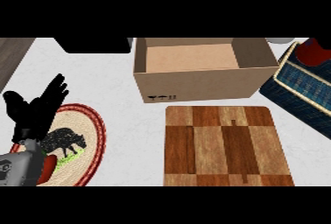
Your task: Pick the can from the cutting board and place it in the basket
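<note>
A red can (313, 52) shows at the far right, inside the far end of the dark blue woven basket (304, 94) with a tan rim. The wooden cutting board (223, 146) lies at centre right with nothing on it. My left hand (35, 111) is at the left edge, open with fingers pointing up, resting over the round plate and touching neither the can nor the board. My right hand shows only as a bit of black at the top right edge, at the can.
An open cardboard box (200, 85) stands behind the board, next to the basket. A red-rimmed round plate (81, 140) with an animal picture lies at the left under my left forearm. A black object (93, 44) sits at the back left, a white one (281, 40) at the back right.
</note>
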